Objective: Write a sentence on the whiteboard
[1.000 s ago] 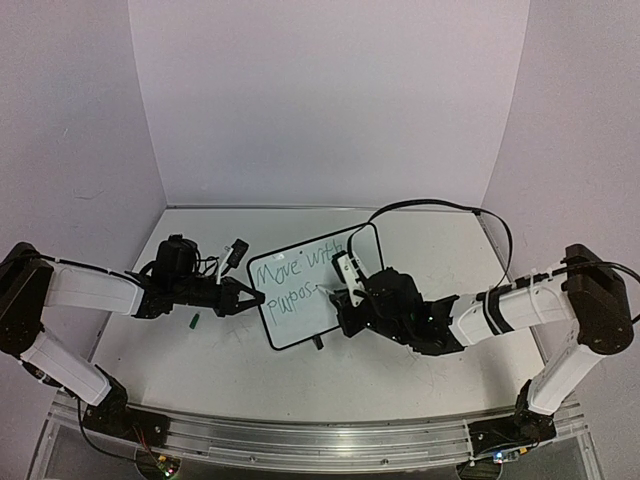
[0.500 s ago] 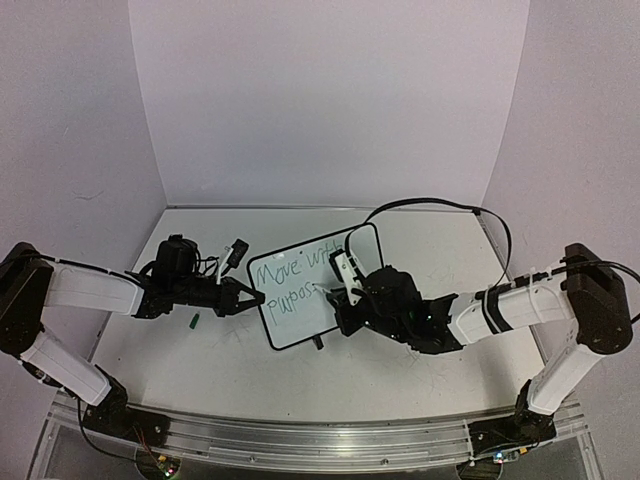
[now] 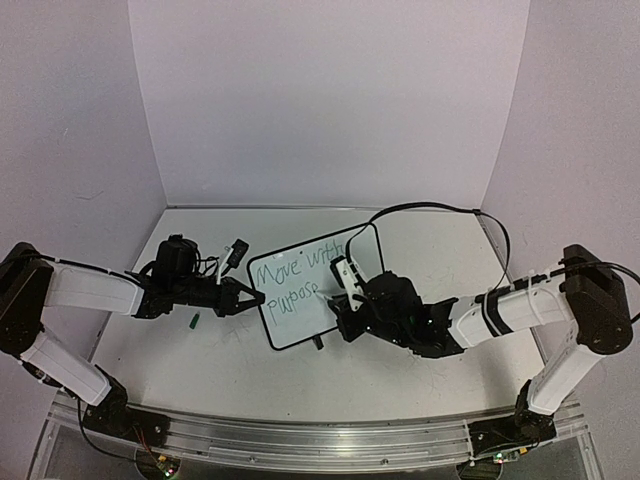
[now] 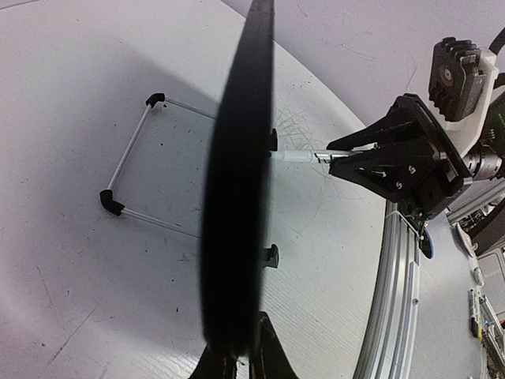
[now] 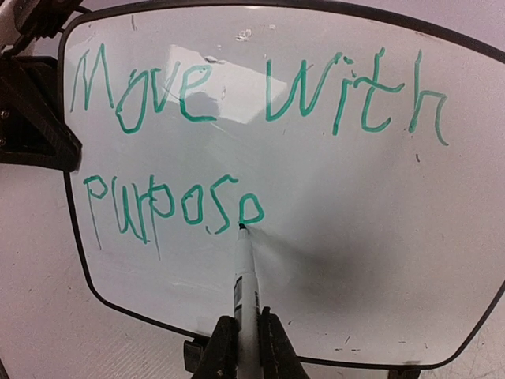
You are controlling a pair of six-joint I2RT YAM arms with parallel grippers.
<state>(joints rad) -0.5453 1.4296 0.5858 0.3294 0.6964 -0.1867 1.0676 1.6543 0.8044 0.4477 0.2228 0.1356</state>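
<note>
Left arm (image 3: 95, 288): I have it stretched low from the tabletop's (image 3: 250, 380) left edge toward the centre.
Left jaws: clenched on the whiteboard's (image 3: 300, 322) left edge.
Right arm (image 3: 510, 310): reaching in low from the right edge, wrist aimed at the board.
Right jaws: grasping a green marker (image 5: 245, 292), its tip touching the board at the last letter of "purpose".
Whiteboard: mid-tabletop, propped up, between both arms.
</note>
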